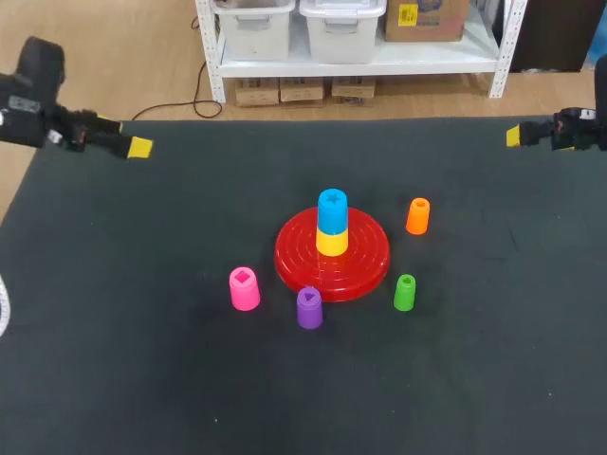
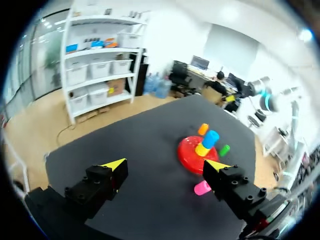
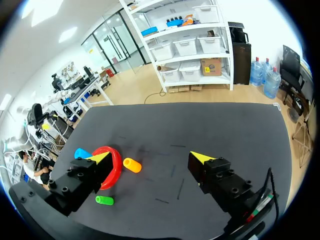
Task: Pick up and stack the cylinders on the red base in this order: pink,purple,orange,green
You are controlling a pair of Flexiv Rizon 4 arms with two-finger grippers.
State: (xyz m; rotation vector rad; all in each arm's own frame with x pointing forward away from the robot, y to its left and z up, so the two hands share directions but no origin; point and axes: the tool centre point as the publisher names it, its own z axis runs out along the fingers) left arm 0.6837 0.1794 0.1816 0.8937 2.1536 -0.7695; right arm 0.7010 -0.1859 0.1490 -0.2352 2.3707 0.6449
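Item: stacking set on dark table (image 1: 142, 379), task not begun. Red base (image 1: 289, 258) carries a yellow cylinder (image 1: 331, 244) with a blue cylinder (image 1: 332, 209) on top; none of the four named pieces is on it. Pink cylinder (image 1: 244, 288), purple cylinder (image 1: 309, 308), orange cylinder (image 1: 417, 216) and green cylinder (image 1: 405, 293) each stand upright on the table around the base, apart from it. All four placements remain, pink first. Left gripper (image 2: 166, 165): fingers spread wide, nothing between them; base and stack well ahead of it, pink nearer, just beyond one finger and partly covered by it. Right gripper (image 3: 151, 157): likewise spread and empty; orange and green ahead of it, between its fingers and the base. Not made out: purple in the left wrist view, probably behind a finger; pink, purple and yellow in the right wrist view, where one finger hides part of the base; any peg inside the stack.
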